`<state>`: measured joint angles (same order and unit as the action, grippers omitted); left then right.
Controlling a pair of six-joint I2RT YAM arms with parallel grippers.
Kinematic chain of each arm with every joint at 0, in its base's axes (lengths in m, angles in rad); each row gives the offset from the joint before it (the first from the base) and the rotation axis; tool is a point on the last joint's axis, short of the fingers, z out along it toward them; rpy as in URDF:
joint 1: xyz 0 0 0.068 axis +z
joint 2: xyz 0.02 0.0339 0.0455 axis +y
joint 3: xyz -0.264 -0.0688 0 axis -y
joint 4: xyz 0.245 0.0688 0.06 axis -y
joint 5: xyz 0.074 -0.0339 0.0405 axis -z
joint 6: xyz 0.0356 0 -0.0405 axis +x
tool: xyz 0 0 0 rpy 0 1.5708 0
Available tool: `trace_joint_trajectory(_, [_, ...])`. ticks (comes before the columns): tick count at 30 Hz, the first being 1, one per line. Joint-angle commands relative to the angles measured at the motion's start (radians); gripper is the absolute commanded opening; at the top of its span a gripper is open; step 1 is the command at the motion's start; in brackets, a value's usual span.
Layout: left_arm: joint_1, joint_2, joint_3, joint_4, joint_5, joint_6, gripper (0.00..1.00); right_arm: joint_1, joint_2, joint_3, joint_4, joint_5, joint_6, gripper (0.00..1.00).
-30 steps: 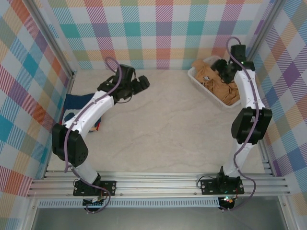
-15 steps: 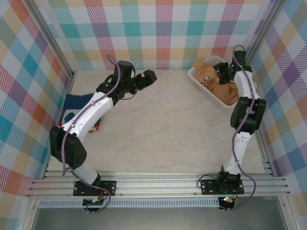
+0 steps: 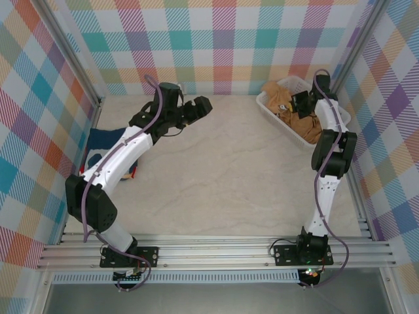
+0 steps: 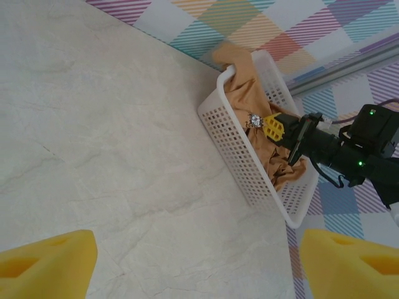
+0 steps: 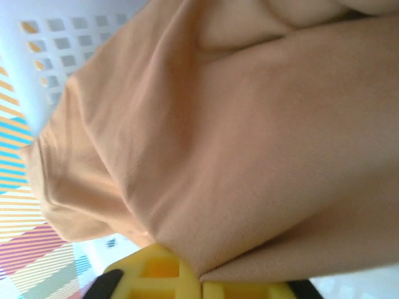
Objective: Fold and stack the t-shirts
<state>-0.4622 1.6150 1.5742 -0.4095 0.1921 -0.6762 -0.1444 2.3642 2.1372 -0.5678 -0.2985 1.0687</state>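
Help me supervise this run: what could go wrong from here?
The right gripper seems to pinch just a fold of the tan-orange t-shirt; it may slip out. That shirt is bunched in the white mesh basket and drapes over its rim, so pulling could drag the basket along. The navy t-shirt lies beneath the left arm, which might snag it.

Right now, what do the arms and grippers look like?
The left arm and right arm have white shells, black joints and a purple-grey cable along each. The left gripper and right gripper are black with yellow fingers. Green lights glow on the right wrist.
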Motion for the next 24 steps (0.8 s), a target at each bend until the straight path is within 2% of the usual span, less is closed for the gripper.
trace_joint_trajectory(1, [0.003, -0.084, -0.007, -0.054, -0.031, 0.039, 0.84, 0.011, -0.038, 0.073, 0.035, 0.002, -0.061, 0.00])
trace_joint_trajectory(4, [0.003, -0.118, -0.033, -0.067, -0.054, 0.048, 0.84, 0.035, -0.122, 0.087, 0.069, 0.036, -0.120, 0.00])
trace_joint_trajectory(8, [0.005, -0.132, -0.035, -0.089, -0.082, 0.053, 0.84, 0.073, -0.214, 0.175, 0.029, 0.060, -0.176, 0.00])
trace_joint_trajectory(13, [0.009, -0.117, 0.034, -0.141, -0.121, 0.080, 0.82, 0.142, -0.316, 0.258, 0.034, 0.019, -0.230, 0.00])
trace_joint_trajectory(18, [0.011, -0.107, 0.095, -0.200, -0.186, 0.083, 0.82, 0.256, -0.364, 0.434, -0.035, -0.039, -0.306, 0.00])
trace_joint_trajectory(21, [0.011, -0.121, 0.106, -0.222, -0.231, 0.081, 0.82, 0.328, -0.407, 0.453, -0.022, -0.080, -0.307, 0.00])
trace_joint_trajectory(24, [0.012, -0.132, 0.141, -0.303, -0.342, 0.075, 0.83, 0.405, -0.445, 0.405, -0.056, -0.100, -0.296, 0.00])
